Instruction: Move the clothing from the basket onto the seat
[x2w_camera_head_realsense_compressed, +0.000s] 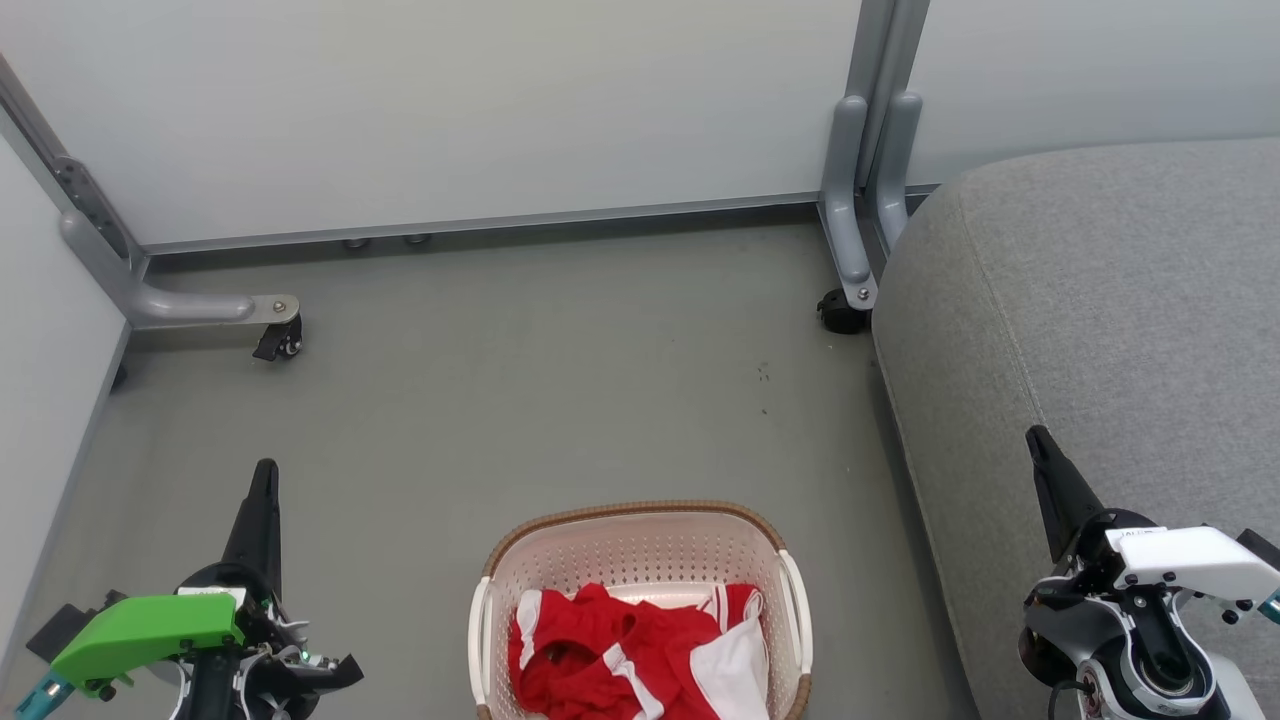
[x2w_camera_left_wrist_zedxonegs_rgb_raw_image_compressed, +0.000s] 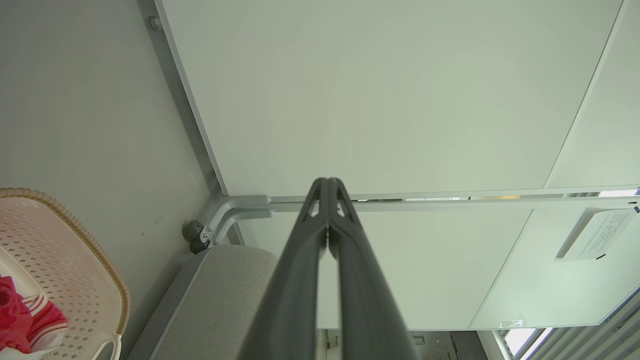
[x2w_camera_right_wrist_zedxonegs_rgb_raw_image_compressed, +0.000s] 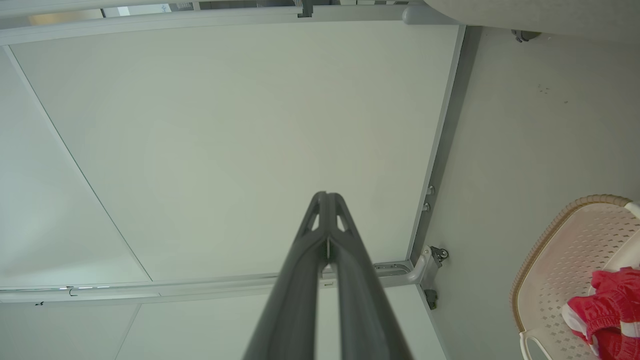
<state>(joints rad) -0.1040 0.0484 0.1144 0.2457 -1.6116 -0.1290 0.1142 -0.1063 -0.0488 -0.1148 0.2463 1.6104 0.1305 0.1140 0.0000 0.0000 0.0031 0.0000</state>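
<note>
So, where things stand: the clothing (x2w_camera_head_realsense_compressed: 625, 655) is a crumpled red-and-white heap in the bottom of the basket (x2w_camera_head_realsense_compressed: 640, 515). The basket sits on the floor (x2w_camera_head_realsense_compressed: 560, 380) right in front of the robot, between the 2 arms. The seat (x2w_camera_head_realsense_compressed: 1100, 300) is off to the right, near the basket with a strip of floor between them. None of the clothing is on it yet.

Both pincers are clenched tight on nothing. The left pincer (x2w_camera_head_realsense_compressed: 265, 472) hangs over the floor left of the basket. The right pincer (x2w_camera_head_realsense_compressed: 1034, 436) hangs over the near part of the seat. Both point forward at the partition wall (x2w_camera_head_realsense_compressed: 450, 100).

Stuff I'd worry about:
- The garments look tangled, so grabbing 1 piece could drag the rest halfway out and dump it on the floor.
- The basket is light plastic, so a snagged pull could tip or slide it.
- Those long fingers could catch in the perforated wall.
- The seat's edge is rounded, so anything dropped close to it could slide off.

Orientation-wise, the heap has no real heading. It just spreads across the basket from handle to handle, with the white panel on the seat side. The basket's long axis probably runs left-right too, but its near end is cropped, so I can't swear to it. The seat runs lengthwise away from the robot.
</note>
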